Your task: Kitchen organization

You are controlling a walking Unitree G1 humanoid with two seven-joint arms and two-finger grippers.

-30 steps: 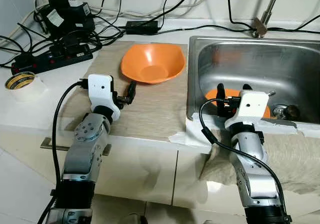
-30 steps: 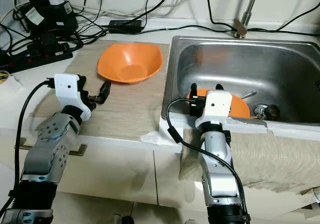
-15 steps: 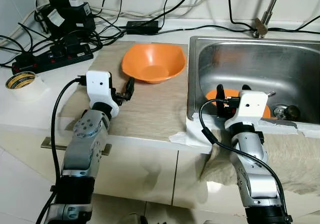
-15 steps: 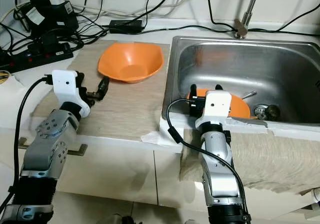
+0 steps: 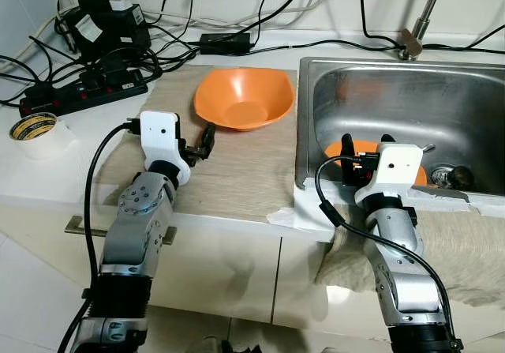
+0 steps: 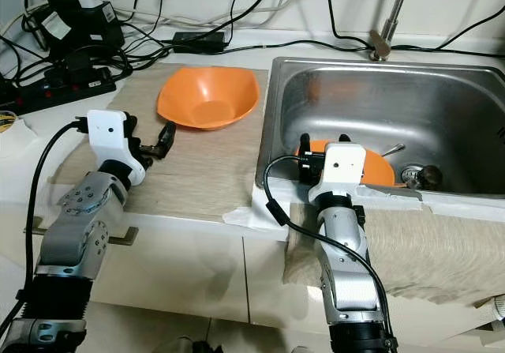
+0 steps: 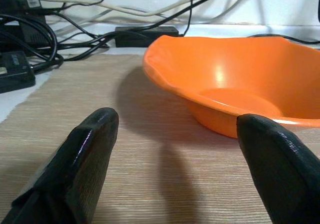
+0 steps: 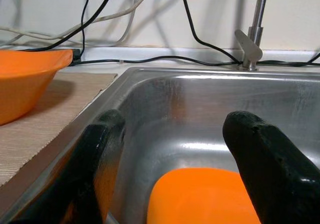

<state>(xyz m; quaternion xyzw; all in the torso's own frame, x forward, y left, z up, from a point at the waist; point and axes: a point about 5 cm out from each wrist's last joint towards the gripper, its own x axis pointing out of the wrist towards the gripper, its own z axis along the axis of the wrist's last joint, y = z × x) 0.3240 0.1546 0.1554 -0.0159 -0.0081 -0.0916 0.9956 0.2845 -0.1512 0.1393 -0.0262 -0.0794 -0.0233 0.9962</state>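
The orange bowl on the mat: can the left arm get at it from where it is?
Probably yes. The left end effector hangs open just short of the orange bowl, with bare mat between them and nothing in the way.

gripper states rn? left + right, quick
Left gripper: open, holding nothing, on the mat just short of the orange bowl.
Right gripper: open, holding nothing, at the sink front edge over the orange dish.
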